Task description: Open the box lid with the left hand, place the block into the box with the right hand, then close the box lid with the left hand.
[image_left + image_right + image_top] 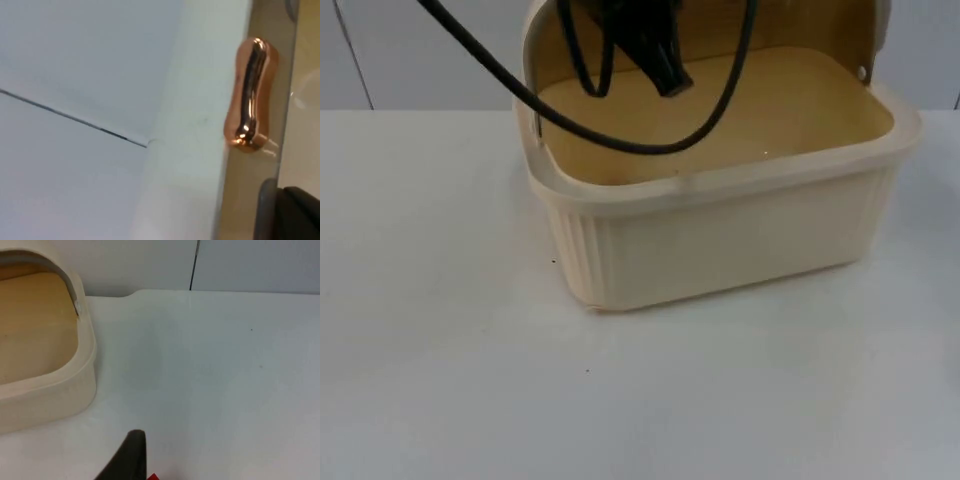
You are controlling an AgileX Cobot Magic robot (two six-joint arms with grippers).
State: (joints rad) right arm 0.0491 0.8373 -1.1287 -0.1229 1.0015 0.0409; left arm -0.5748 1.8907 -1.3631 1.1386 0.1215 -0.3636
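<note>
On the tabletop (470, 350) sits a cream box (720, 250), ribbed front wall, lid (800, 25) swung up and standing open behind the cavity. The inside of the box is tan and bare as far as it can be seen. The left gripper (665, 70) hangs over the rear of the box cavity, just in front of the raised lid. Can't tell if it's wide or narrow, since only a dark tip pokes down there. In the left wrist view a shiny copper handle (250, 95) sits on a tan strip of the lid, close to the black tip of that gripper (295, 215), apart from it. The grey wall (420, 50) runs behind the box. The right gripper (127, 460) is off to the box's right side, low over bare tabletop and near the box's corner but not touching it. Its opening can't be made out. A sliver of red (153, 476) shows right beside its tip, too little to tell whether that's the block or whether it's gripped. The right wrist view also shows the box rim (50, 390) and its open tan interior, and no block can be seen inside the box.
</note>
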